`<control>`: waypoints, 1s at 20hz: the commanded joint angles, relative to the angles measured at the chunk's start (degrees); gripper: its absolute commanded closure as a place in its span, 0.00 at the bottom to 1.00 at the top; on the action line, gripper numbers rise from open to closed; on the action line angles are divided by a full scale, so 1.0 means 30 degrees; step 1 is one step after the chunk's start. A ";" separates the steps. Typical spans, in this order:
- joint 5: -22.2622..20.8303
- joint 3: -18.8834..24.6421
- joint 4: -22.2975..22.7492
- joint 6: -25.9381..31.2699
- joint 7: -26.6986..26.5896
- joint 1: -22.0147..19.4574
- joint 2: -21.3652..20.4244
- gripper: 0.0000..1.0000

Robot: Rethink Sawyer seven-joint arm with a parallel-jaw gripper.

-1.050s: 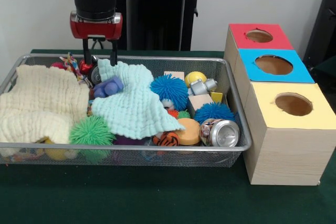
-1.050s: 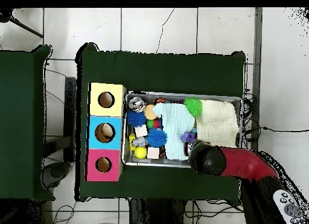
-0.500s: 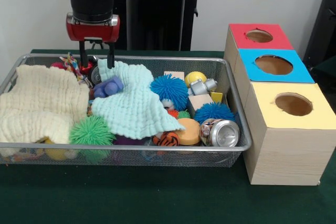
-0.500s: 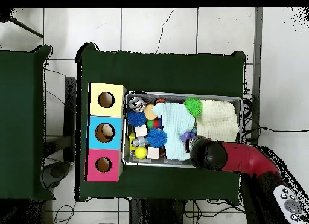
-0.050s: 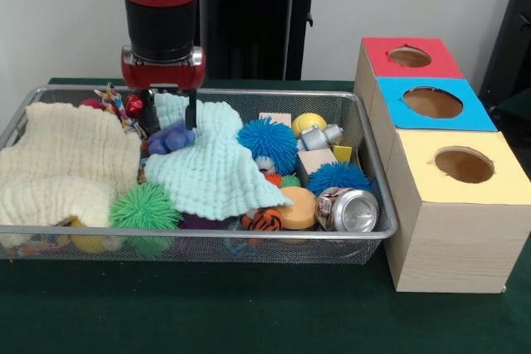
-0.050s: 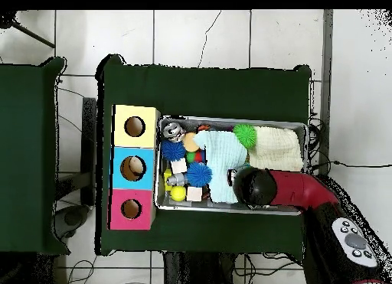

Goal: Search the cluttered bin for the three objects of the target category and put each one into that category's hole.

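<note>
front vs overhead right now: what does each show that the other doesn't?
Front only: the gripper, open, its fingers straddling the purple toy on the mint cloth.

Overhead only: the tiled floor around the table and the arm's path across the bin's edge; the arm hides the gripper and purple toy.

Both: wire bin, green spiky ball, cream cloth, the red, blue and yellow boxes with holes.
</note>
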 commanded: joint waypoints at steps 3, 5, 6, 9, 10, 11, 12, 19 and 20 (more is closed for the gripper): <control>0.0669 0.0620 -0.3715 0.2233 0.0736 0.0860 0.2225 0.00; 0.0702 0.0551 -0.4217 0.2119 0.0828 0.0983 0.2636 0.00; 0.0654 0.0523 -0.4076 0.1858 0.0850 0.0931 0.2669 0.00; 0.0597 0.0538 -0.3984 0.1416 0.0769 0.0724 0.2833 0.00; 0.0558 0.0545 -0.3922 0.1230 0.0737 0.0638 0.2869 0.00; 0.0481 0.0562 -0.3894 0.1006 0.0694 0.0557 0.2955 0.00; 0.0387 0.0572 -0.3839 0.0814 0.0636 0.0473 0.3019 0.00; -0.0196 0.0447 -0.3444 -0.0610 0.0779 0.0204 0.3465 0.00; -0.0178 0.0433 -0.3375 -0.0713 0.0871 0.0192 0.3453 0.00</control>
